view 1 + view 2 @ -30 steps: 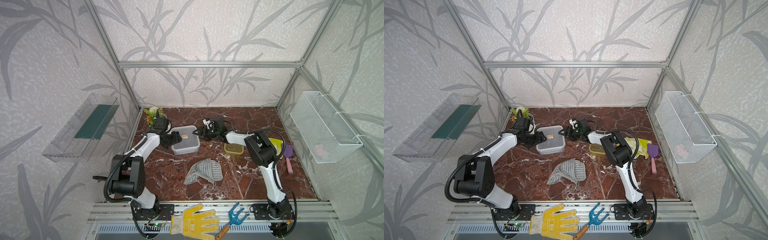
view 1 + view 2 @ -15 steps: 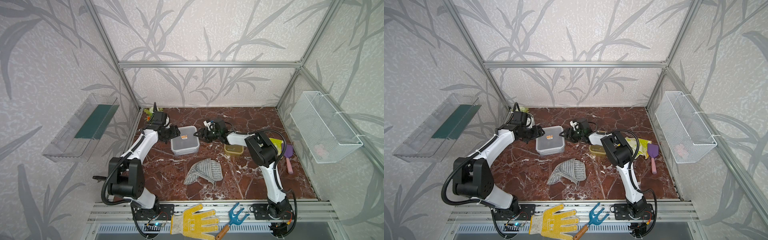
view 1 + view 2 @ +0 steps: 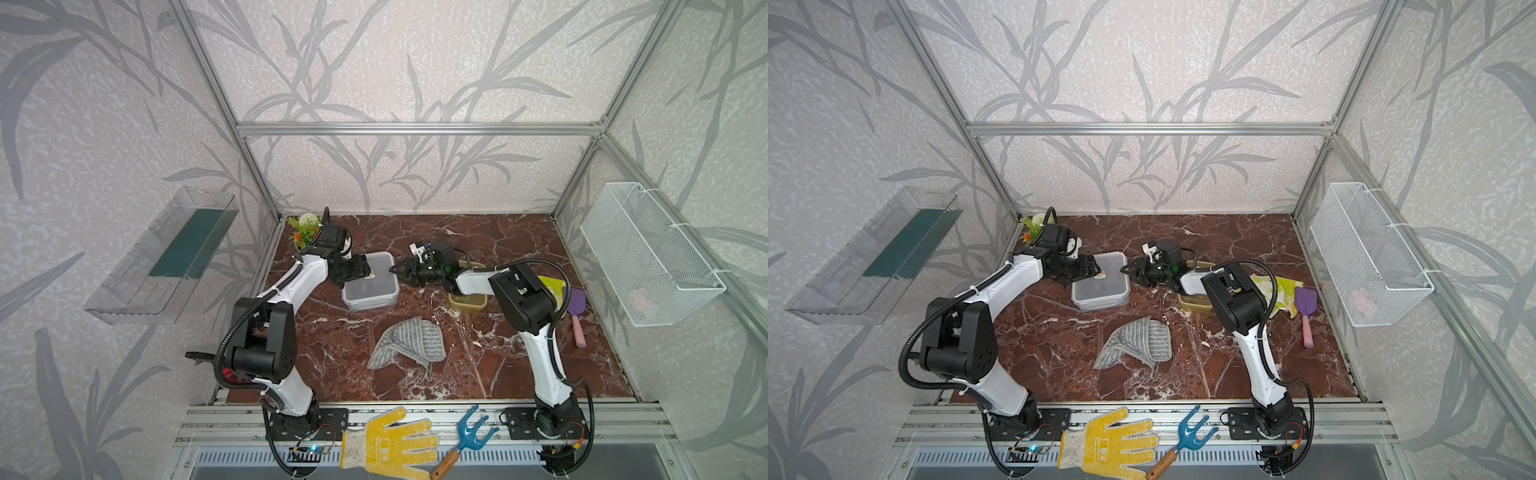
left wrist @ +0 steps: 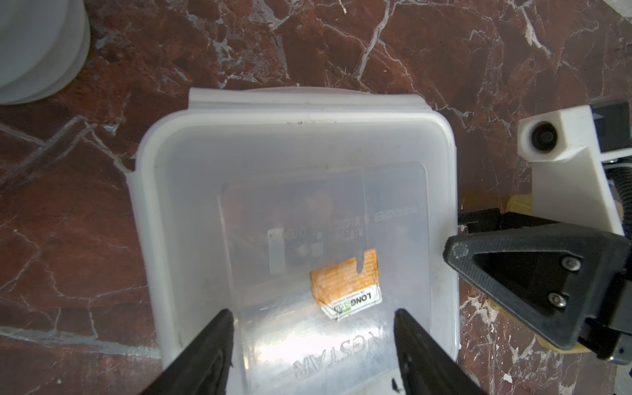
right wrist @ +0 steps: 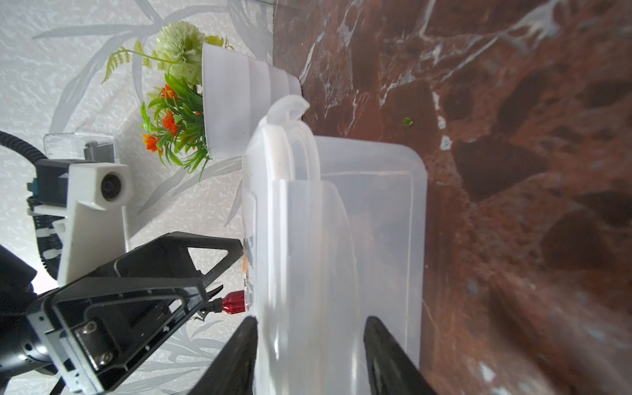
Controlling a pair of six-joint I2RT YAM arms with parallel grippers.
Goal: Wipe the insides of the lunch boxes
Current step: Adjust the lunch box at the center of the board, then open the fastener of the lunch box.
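Lid sits on clear box, back-centre. My left gripper spread above lid. My right gripper straddles box end; pinching or not, cannot tell. Amber box under my right arm.

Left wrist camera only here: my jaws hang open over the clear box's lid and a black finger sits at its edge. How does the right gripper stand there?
Observer: In the right wrist view the right gripper has its jaws apart across the end of the clear lunch box, one level with the lid, one low on the wall; contact I cannot tell.
Operator: Where is the cloth?
Observer: The striped grey cloth lies crumpled on the marble, nearer the camera than that box, nothing holding it.
Operator: Yellow behind that finger?
Observer: The amber lunch box, partly under the right arm.
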